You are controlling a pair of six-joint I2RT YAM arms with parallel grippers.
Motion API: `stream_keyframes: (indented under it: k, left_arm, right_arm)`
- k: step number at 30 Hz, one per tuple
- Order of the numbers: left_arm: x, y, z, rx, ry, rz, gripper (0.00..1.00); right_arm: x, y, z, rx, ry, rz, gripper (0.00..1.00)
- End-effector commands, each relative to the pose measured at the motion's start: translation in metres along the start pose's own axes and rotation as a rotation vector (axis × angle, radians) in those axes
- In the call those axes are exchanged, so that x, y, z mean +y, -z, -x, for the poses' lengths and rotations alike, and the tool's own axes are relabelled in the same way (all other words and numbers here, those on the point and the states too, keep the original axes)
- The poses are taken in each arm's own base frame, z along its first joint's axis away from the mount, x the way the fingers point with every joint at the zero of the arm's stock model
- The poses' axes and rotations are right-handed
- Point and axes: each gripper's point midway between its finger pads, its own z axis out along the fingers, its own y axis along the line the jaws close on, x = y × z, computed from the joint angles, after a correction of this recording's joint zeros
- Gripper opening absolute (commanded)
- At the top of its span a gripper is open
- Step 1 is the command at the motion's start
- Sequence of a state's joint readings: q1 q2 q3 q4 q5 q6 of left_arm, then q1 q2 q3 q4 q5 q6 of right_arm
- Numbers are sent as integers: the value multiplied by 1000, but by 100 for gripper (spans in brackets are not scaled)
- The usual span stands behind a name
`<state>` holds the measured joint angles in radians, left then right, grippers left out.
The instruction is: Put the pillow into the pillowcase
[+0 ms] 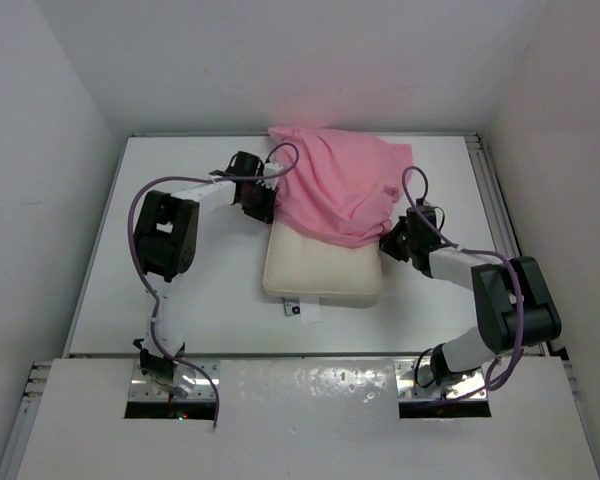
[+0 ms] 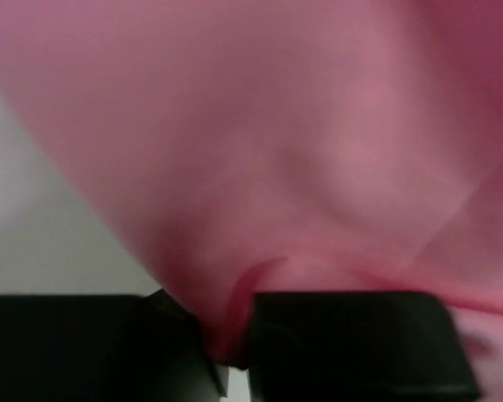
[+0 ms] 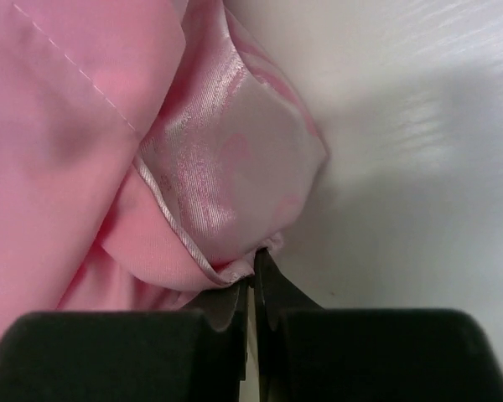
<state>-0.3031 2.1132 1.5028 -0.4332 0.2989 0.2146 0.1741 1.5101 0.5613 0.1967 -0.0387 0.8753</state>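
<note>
The cream pillow (image 1: 325,272) lies mid-table, its near half bare, a small white tag at its front edge. The pink satin pillowcase (image 1: 335,190) is bunched over its far half. My left gripper (image 1: 263,205) is shut on the pillowcase's left edge; pink cloth (image 2: 260,167) fills the left wrist view and a fold runs down between the black fingers (image 2: 344,343). My right gripper (image 1: 392,240) is shut on the pillowcase's hemmed right corner (image 3: 235,272), beside the pillow's right end; the satin (image 3: 226,167) bulges just above the fingertips.
White walls enclose the white table (image 1: 180,300) on three sides. A metal rail (image 1: 495,200) runs along the right edge. Both arm bases sit at the near edge behind a white panel (image 1: 300,400).
</note>
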Motion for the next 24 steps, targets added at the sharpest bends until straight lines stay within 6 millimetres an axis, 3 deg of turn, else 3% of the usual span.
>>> stream_keyframes:
  k: [1,3,5,6,9,11,12,13,14,16,17,18,19,20,24]
  left_arm:
    - [-17,8,35,-105,-3,-111,0]
    - [-16,22,31,-91,21,-137,0]
    - [-10,52,38,-120,13,-147,0]
    - [-9,78,40,-115,6,-123,0]
    - [6,125,40,-63,-81,-24,0]
    - [21,163,68,-102,-152,56,0]
    - [19,176,65,-66,-143,48,0]
    - [20,211,105,-169,-187,85,0]
    - [21,221,109,-164,-173,83,0]
    - [20,250,137,-252,-178,118,0]
    - [12,273,159,-330,-192,145,0]
    - [4,290,172,-387,-218,171,0]
    - [-5,296,180,-409,-247,206,0]
    - [-13,317,189,-472,-280,242,0]
    - [-34,346,199,-549,-336,301,0]
  right_arm:
    - [39,-2,25,-62,-3,149,0]
    - [50,7,19,-32,-14,203,0]
    - [69,31,27,-62,-19,275,0]
    - [79,52,32,-88,-31,318,0]
    - [95,87,48,-159,-57,373,0]
    - [110,121,70,-245,-68,428,0]
    - [125,138,86,-280,-67,459,0]
    - [136,153,96,-299,-55,490,0]
    - [163,184,123,-368,-9,552,0]
    - [183,207,136,-371,44,586,0]
    - [187,209,140,-362,63,579,0]
    - [203,230,155,-396,73,619,0]
    - [212,240,161,-410,79,649,0]
    - [225,255,170,-427,85,691,0]
    - [244,278,186,-461,83,757,0]
